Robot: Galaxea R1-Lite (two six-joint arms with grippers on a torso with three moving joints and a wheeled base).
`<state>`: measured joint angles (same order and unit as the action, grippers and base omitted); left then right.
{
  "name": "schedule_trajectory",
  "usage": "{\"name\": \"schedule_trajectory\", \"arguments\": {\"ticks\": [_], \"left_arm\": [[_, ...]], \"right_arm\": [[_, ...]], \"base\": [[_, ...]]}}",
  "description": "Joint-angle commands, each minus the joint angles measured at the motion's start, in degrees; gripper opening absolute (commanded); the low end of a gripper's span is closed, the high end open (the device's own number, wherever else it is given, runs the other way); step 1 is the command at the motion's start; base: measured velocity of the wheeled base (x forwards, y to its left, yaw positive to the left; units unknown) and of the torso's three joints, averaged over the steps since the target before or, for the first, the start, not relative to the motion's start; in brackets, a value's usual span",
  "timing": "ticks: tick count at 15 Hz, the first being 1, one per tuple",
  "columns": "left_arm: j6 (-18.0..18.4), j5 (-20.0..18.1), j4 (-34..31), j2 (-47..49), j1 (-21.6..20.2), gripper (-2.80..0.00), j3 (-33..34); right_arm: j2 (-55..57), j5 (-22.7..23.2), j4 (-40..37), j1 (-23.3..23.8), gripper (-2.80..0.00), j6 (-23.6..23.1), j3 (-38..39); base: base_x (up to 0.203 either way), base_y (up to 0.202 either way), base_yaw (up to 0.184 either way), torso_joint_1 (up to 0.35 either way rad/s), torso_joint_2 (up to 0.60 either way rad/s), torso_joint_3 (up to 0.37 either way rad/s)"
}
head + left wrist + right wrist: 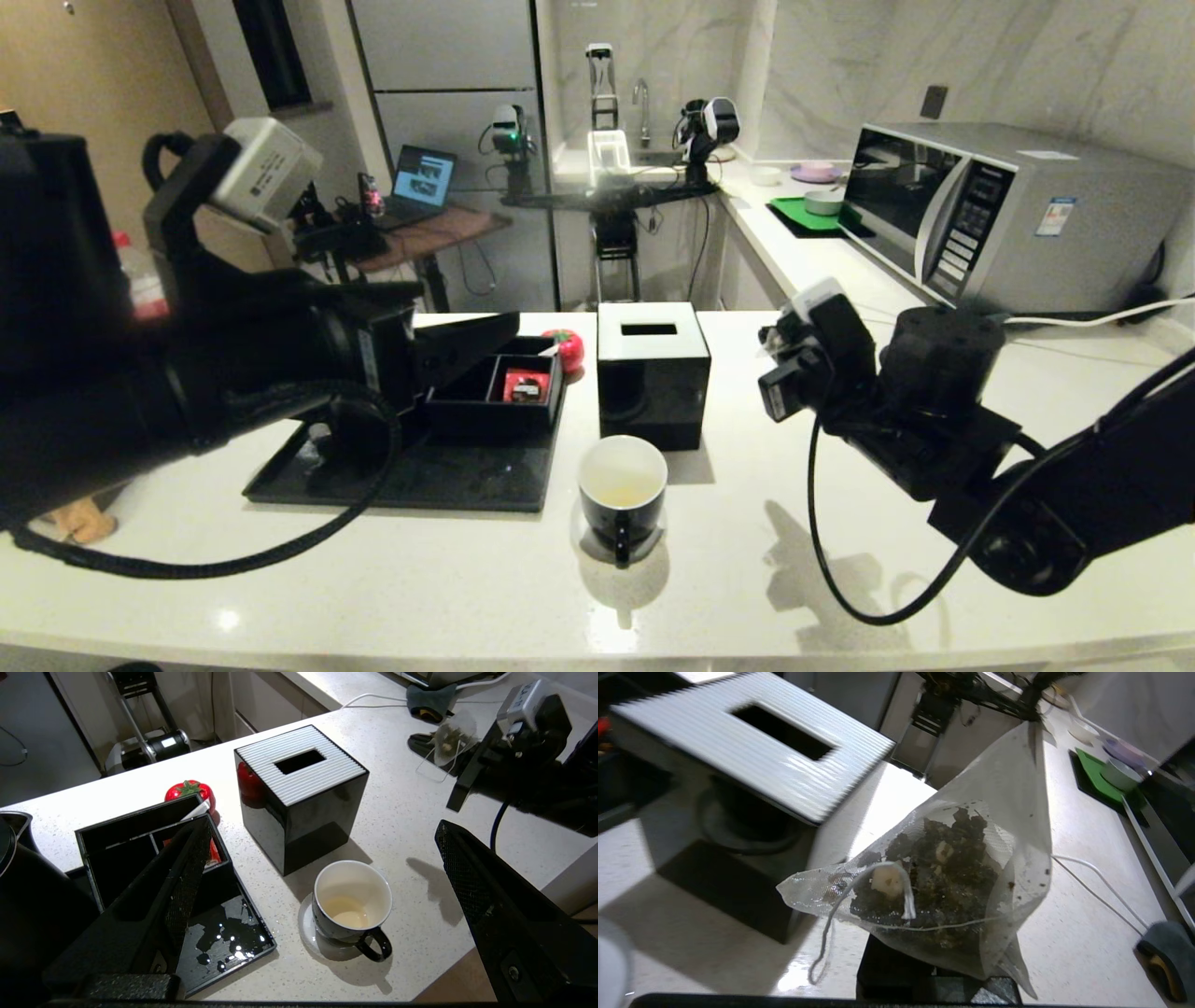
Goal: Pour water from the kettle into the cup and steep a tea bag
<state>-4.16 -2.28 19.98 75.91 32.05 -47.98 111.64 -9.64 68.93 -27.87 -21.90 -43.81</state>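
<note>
The black cup (pixel 623 485) with a white inside stands on the counter in front of the tissue box, handle toward me. A little pale yellowish water (pixel 349 912) lies in its bottom. The tall black kettle (pixel 28 891) stands at the far left (pixel 51 243), behind my left arm. My left gripper (pixel 322 828) is open and empty, hovering above the tray and counter left of the cup. My right gripper (pixel 934 973) is shut on the tea bag (pixel 962 882), a mesh pouch of dark leaves with its string dangling. It is held in the air to the right of the tissue box (pixel 449 742).
A black square tissue box (pixel 652 373) stands just behind the cup. A black tray (pixel 420 481), wet with spilled puddles (pixel 224 942), carries an organiser box with a red packet (pixel 526 385). A red tomato ornament (pixel 567 347) sits behind it. A microwave (pixel 990 215) is at the back right.
</note>
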Motion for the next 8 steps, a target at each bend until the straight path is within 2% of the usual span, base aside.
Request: {"name": "schedule_trajectory", "arguments": {"ticks": [1,8], "left_arm": [[-0.06,-0.01,0.07,0.11,0.03,0.0,0.08],[-0.06,-0.01,0.14,0.11,0.12,0.0,0.52]], "right_arm": [[-0.45,-0.08,0.56,-0.89,-2.8,-0.46,0.31],[-2.94,-1.08,0.77,0.36,-2.8,-4.93,3.55]], "base": [[0.0,0.0,0.0,0.0,0.0,0.0],[0.0,0.0,0.0,0.0,0.0,0.0]]}}
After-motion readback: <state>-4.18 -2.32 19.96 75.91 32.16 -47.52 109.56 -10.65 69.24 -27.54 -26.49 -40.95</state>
